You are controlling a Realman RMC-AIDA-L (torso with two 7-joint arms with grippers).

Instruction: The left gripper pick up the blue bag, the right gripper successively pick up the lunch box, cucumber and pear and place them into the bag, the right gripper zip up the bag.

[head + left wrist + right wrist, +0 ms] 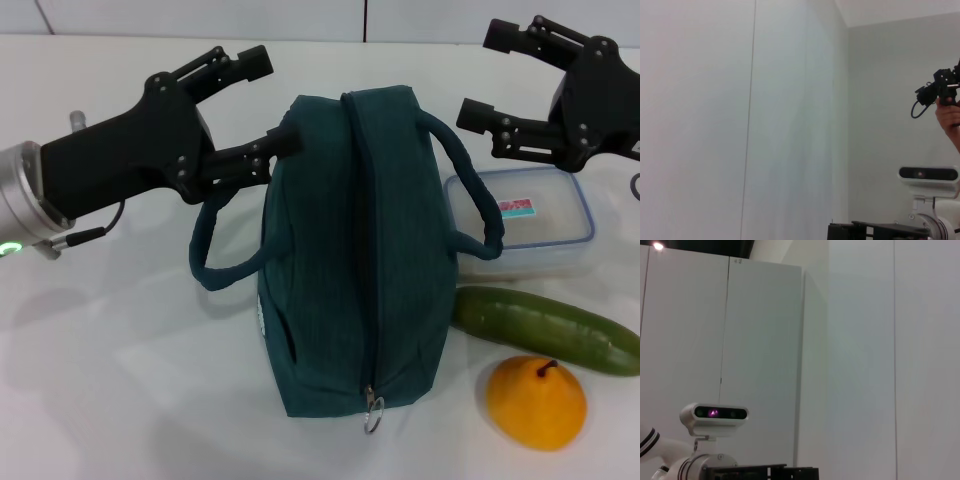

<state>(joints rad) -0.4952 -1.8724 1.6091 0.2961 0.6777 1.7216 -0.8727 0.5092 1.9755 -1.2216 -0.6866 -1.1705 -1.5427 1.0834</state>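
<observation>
While the head view takes in the whole bench, both wrist views look only at pale walls and the other arm's wrist camera and gripper; the left wrist view alone also catches a person's hand holding a small black device.

On the bench there is one bag, one lunch box, one cucumber and one pear. The bag stands in the middle with its zip closed, the ring pull hanging at its near end, and its two handles drooping outward, one to each side. The lunch box lies just to the right of the bag, against its right handle. The cucumber lies nearer the front edge than the box, one end close to the bag. The pear sits by the cucumber, toward the front right corner.

The left gripper hovers at the bag's far left corner, fingers spread apart, the lower one touching or nearly touching the fabric. The right gripper hangs beyond the lunch box near the far right corner, fingers likewise spread, holding nothing. Bare bench lies open to the left of the bag and along the front edge.
</observation>
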